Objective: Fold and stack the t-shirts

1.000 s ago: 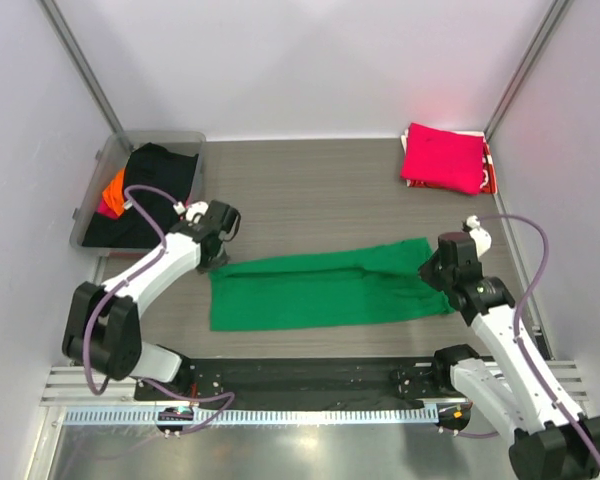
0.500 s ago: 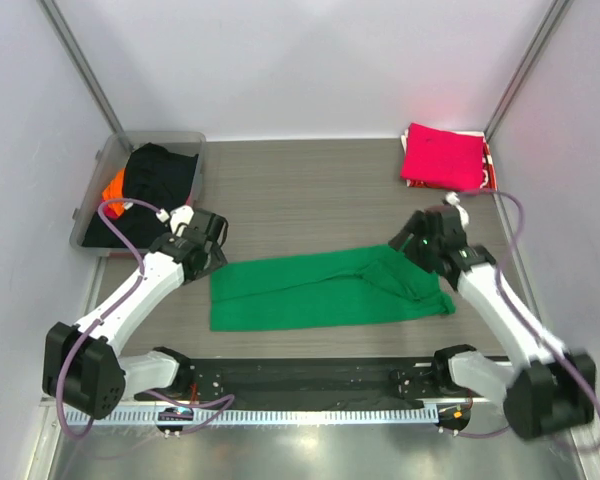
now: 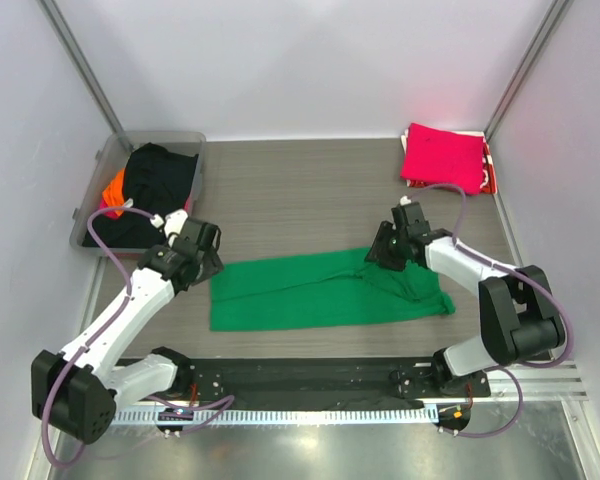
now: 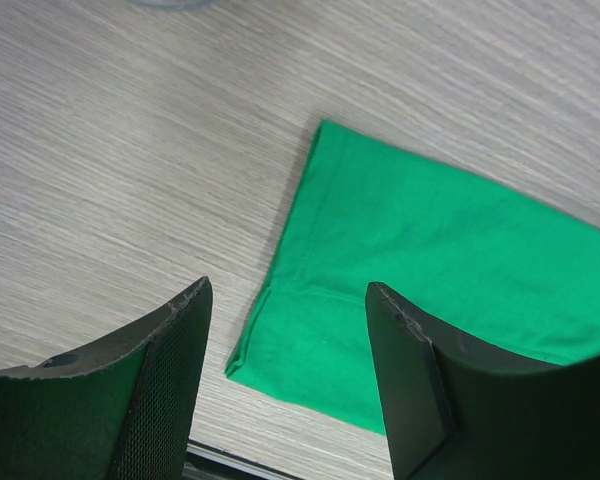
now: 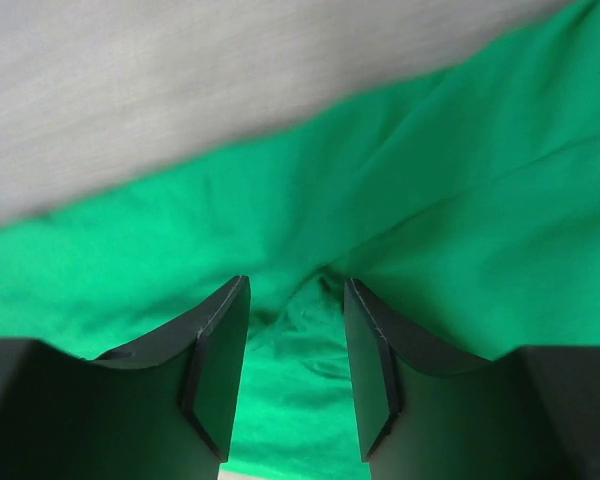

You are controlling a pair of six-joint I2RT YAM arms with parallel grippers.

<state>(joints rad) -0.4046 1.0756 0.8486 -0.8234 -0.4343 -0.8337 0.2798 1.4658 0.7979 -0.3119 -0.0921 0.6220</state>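
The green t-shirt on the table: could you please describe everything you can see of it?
The green t-shirt is plain, bright-green soft cloth, folded into a long band lying flat across the wooden table. Its left end is neat, with a stitched hem; its right end is rumpled. The open left gripper hangs above the left corner. The open right gripper straddles a pucker near the right end; whether it touches the cloth is unclear.

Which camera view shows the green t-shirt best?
The top external view: the green t-shirt lies there whole, a long folded strip. The left wrist view shows only one end; the right wrist view, just a close-up of creased cloth.
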